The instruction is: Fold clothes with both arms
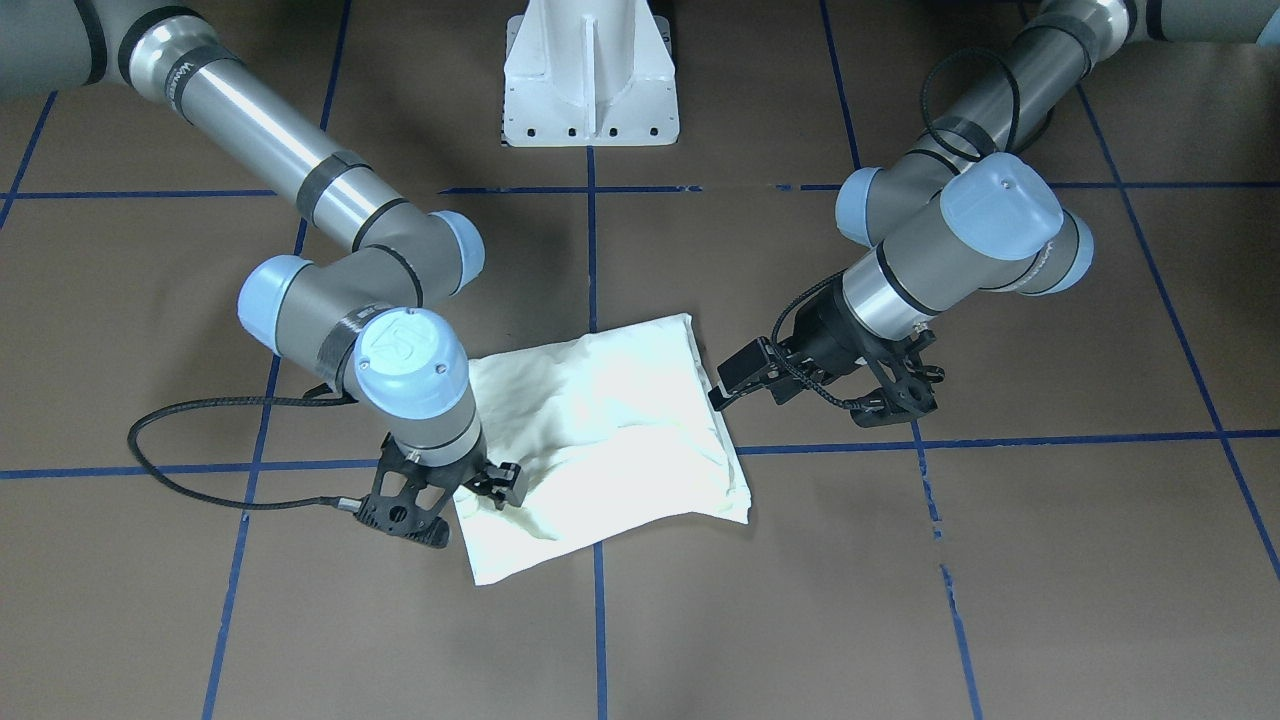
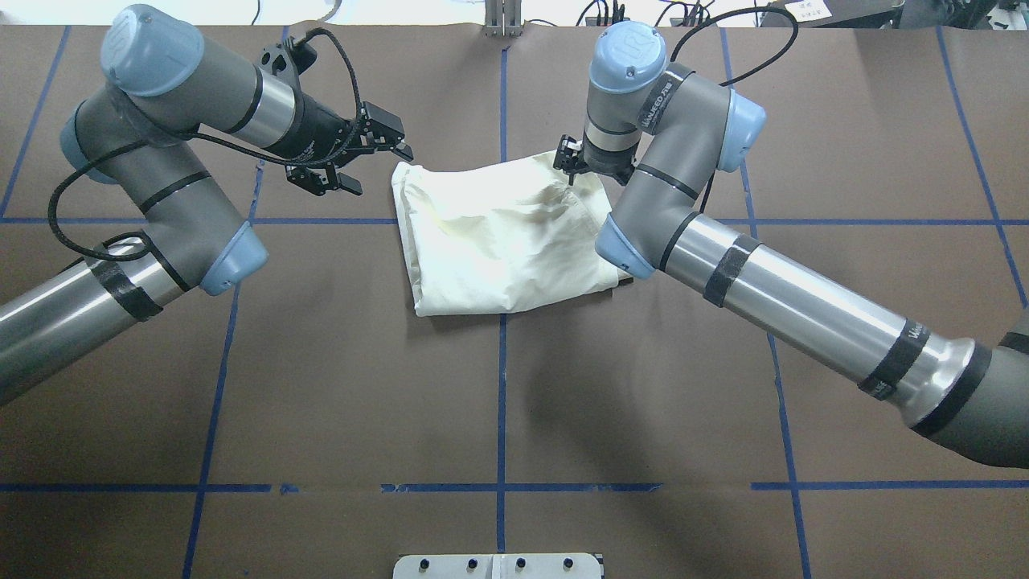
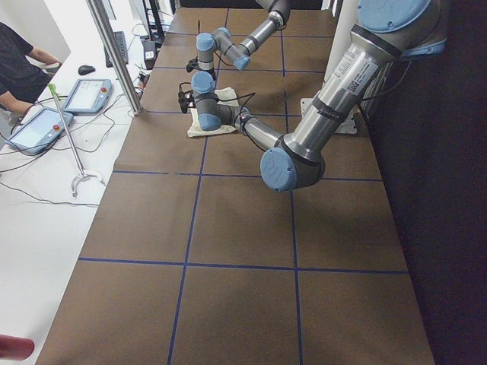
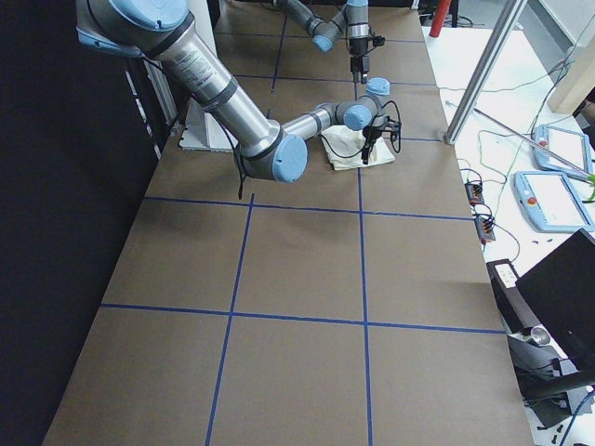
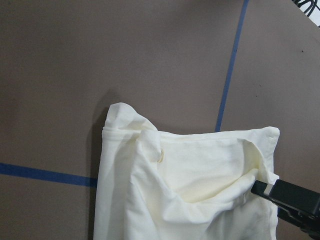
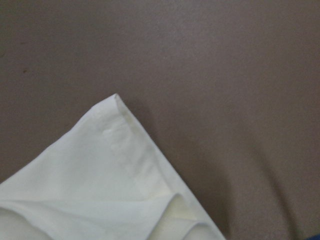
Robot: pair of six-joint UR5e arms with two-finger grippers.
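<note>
Cream shirt [image 2: 498, 241] lies roughly folded, right gripper [image 2: 571, 161] down on one far corner, left gripper [image 2: 394, 141] beside the other, likely to lift together; finger spread wide on the left, unclear on the right.

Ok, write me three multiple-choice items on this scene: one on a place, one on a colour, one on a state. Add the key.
1. Where does the shirt lie?
A. Over a crossing of two tape lines
B. Wholly inside one grid square
C. At the table's corner

2. What colour are the tape lines on the table?
A. Red
B. Yellow
C. Blue

3. In what state is the shirt?
A. Spread flat, sleeves out
B. Folded into a compact bundle
C. Hanging in the air

Key:
1 A, since the overhead view shows both lines running under it.
2 C, since every grid line is blue on the brown surface.
3 B, since it rests as a small rough rectangle with no sleeve spread out.
</note>
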